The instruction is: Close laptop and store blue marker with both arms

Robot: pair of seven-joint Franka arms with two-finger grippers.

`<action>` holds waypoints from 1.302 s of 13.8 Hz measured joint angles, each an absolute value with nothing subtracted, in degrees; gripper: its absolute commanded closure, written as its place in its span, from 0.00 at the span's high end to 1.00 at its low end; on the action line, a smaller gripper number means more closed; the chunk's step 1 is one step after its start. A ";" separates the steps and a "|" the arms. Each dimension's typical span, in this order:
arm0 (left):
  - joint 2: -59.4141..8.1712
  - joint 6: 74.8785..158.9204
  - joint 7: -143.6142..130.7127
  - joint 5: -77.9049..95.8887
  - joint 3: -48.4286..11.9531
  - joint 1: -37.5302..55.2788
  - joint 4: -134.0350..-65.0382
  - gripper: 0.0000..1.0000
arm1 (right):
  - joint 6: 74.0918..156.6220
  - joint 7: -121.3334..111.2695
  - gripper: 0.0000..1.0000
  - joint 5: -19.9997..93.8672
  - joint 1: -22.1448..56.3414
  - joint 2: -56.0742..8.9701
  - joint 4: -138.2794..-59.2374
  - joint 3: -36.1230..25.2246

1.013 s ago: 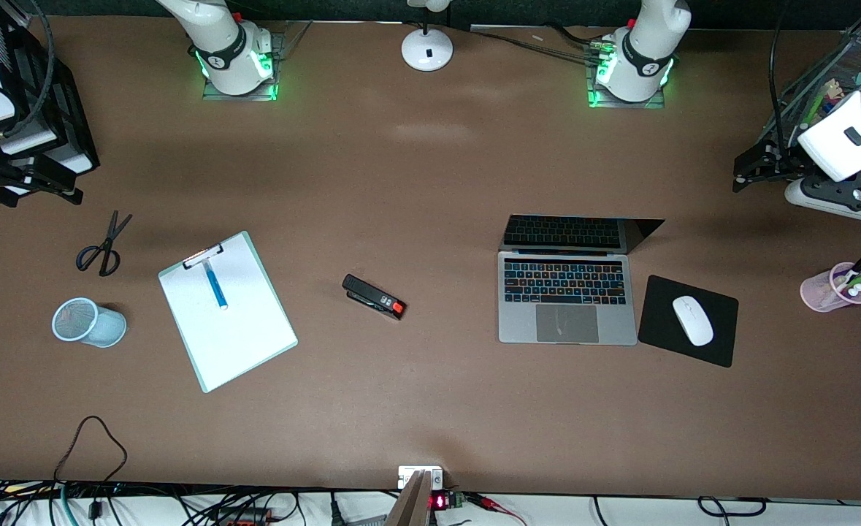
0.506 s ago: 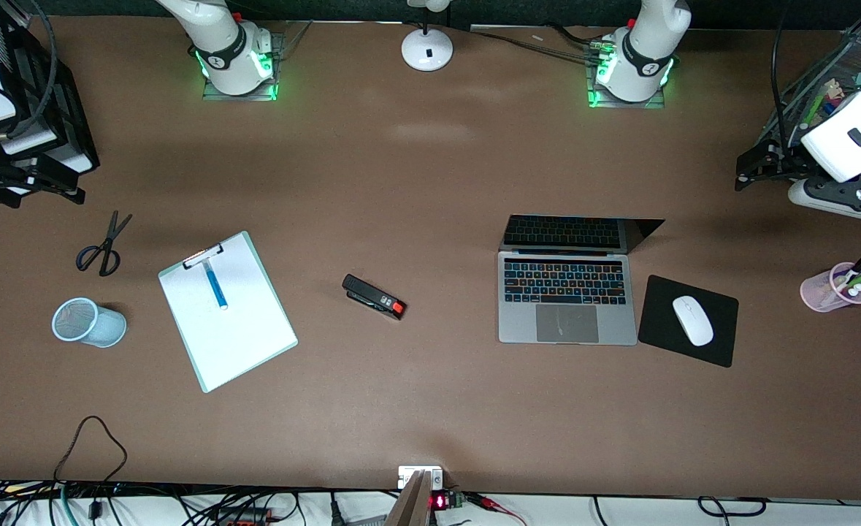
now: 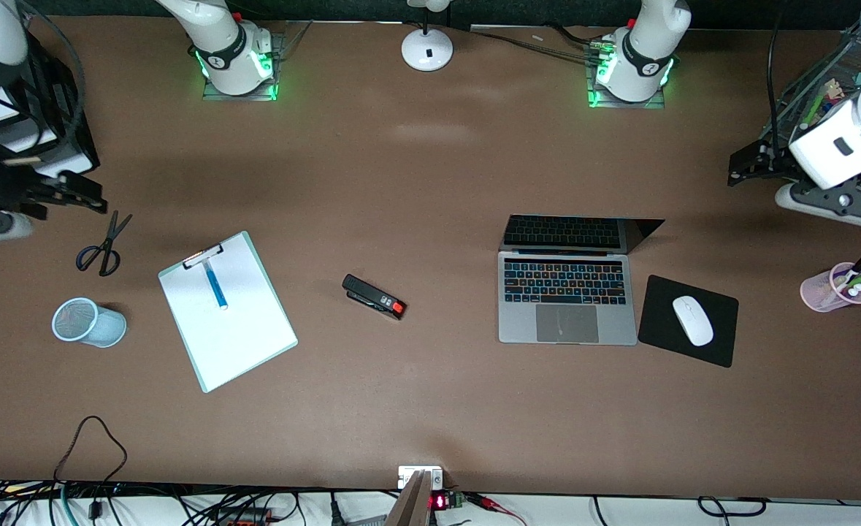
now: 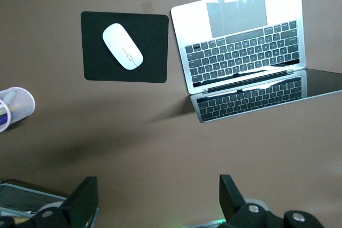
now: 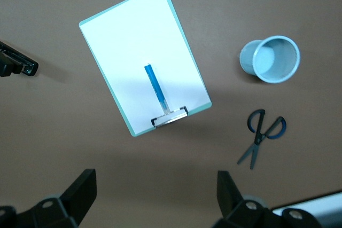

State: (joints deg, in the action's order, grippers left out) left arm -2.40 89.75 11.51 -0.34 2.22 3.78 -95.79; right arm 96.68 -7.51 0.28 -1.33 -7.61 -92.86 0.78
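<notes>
I am seeing the laptop sitting lid-up, the blue marker lying on the clipboard; my left gripper and right gripper are hanging with jaws wide.

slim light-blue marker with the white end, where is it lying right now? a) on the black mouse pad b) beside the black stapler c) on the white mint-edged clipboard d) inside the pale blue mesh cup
c: the slim light-blue marker lies on the sheet of the white mint-edged clipboard, just below its metal clip, as the right wrist view also shows.
</notes>
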 measured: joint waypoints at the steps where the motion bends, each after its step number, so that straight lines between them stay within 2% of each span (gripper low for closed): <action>1: -4.43 89.77 11.50 -0.34 2.22 3.77 -94.42 0.47 | 99.56 -7.51 1.00 0.28 -0.95 -8.45 -94.65 0.81; 3: -6.32 89.15 11.50 -0.34 2.24 3.75 -92.58 0.23 | 101.56 -7.80 1.00 0.26 -0.42 -9.33 -95.88 0.82; 6: -7.01 87.26 11.50 -0.34 2.22 3.82 -91.08 0.10 | 103.93 -7.84 1.00 0.20 0.82 -11.51 -96.33 0.85; 9: -7.05 86.81 11.49 -0.34 2.20 3.87 -90.97 0.05 | 104.60 -7.95 1.00 0.10 1.13 -12.61 -96.32 0.85; 18: -6.67 81.17 5.17 4.41 1.02 3.93 -92.03 0.05 | 106.95 -9.10 1.00 -1.52 4.44 -15.21 -96.38 0.87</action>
